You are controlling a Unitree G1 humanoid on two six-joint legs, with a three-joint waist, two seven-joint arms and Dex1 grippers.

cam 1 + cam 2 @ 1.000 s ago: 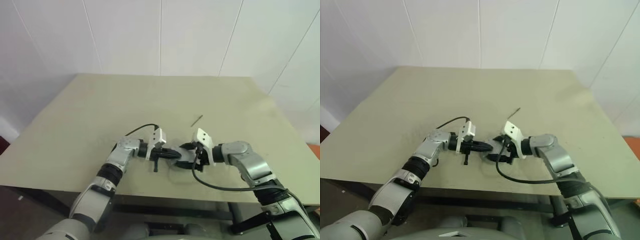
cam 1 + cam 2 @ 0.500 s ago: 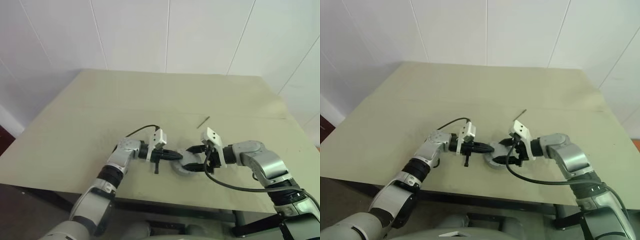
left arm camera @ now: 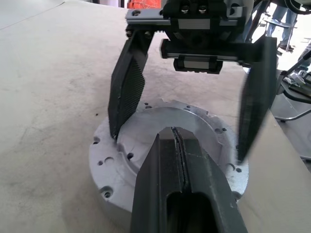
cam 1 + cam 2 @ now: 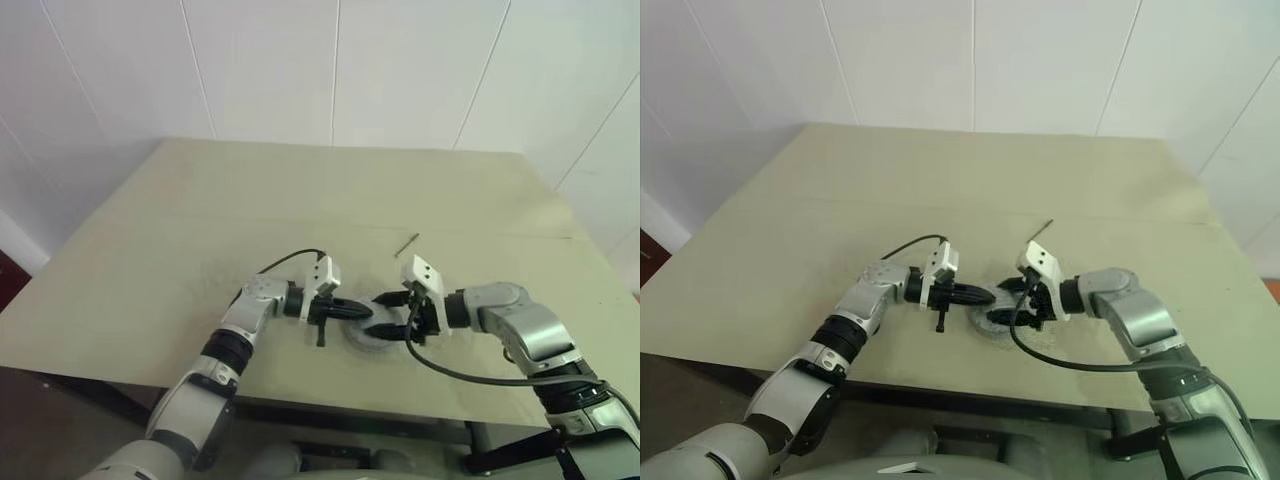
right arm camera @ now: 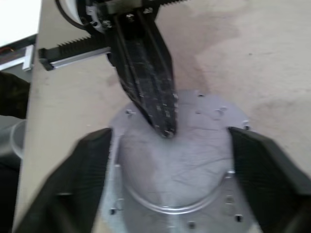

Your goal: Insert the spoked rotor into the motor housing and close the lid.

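Note:
The motor housing (image 4: 372, 337) is a round silver puck lying flat near the table's front edge. A smooth raised lid (image 3: 194, 127) covers its top, so the spoked rotor is hidden. My left gripper (image 4: 368, 313) is shut and empty, and its joined tip (image 5: 165, 127) lies over the middle of the lid. From the opposite side my right gripper (image 4: 394, 319) stands open. Its ribbed fingers (image 3: 127, 82) straddle the raised lid, one on each side, above the housing's flange (image 3: 103, 171).
A thin dark rod (image 4: 406, 244) lies on the beige table (image 4: 200, 220) behind the housing. The front table edge (image 4: 300, 398) runs just below both arms. A black cable (image 4: 470, 376) loops from the right wrist.
The head camera has shifted, moving the whole picture. Both grippers stay where they were at the housing, the left shut and the right open.

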